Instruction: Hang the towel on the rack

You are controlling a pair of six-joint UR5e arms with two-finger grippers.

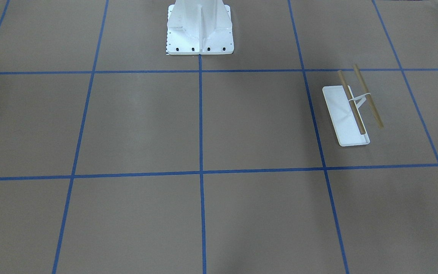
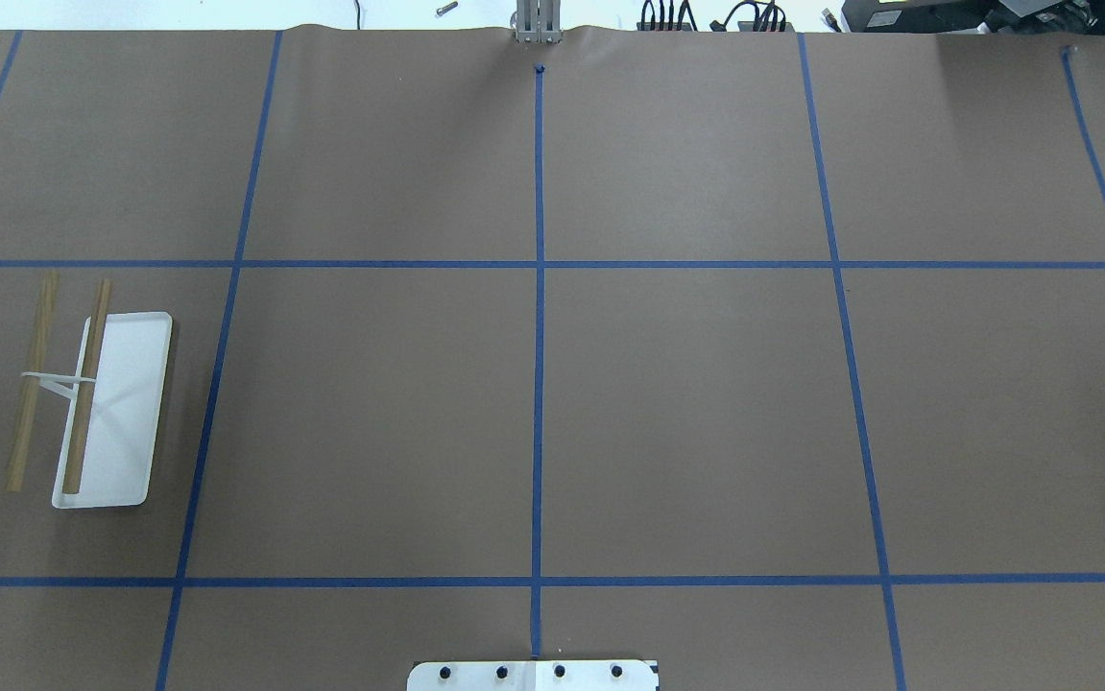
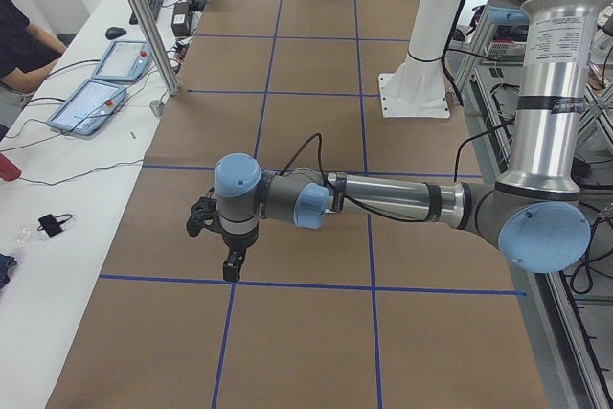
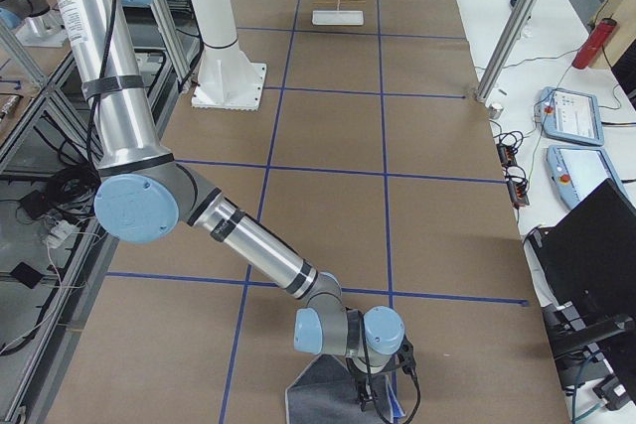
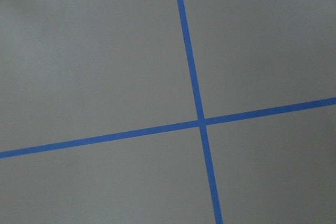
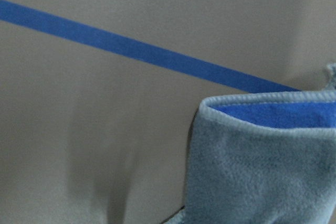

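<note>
The rack stands on the brown table, its white tray base (image 1: 340, 114) under two tan rods; it also shows in the overhead view (image 2: 125, 413) and far off in the exterior right view (image 4: 338, 15). Nothing hangs on it. The towel (image 4: 323, 389), dark grey with a blue face at its raised corner, lies at the table's near end in the exterior right view, and fills the lower right of the right wrist view (image 6: 262, 171). My right gripper (image 4: 376, 399) is down at the towel's edge; I cannot tell its state. My left gripper (image 3: 230, 261) hangs above bare table; I cannot tell its state.
The large white bolted pedestal (image 1: 199, 30) stands at the table's robot side. Blue tape lines (image 2: 539, 336) divide the table into squares. An operator (image 3: 24, 40) sits at a side desk with tablets (image 3: 91, 102). Metal frame posts (image 4: 517, 22) stand along the table's edge.
</note>
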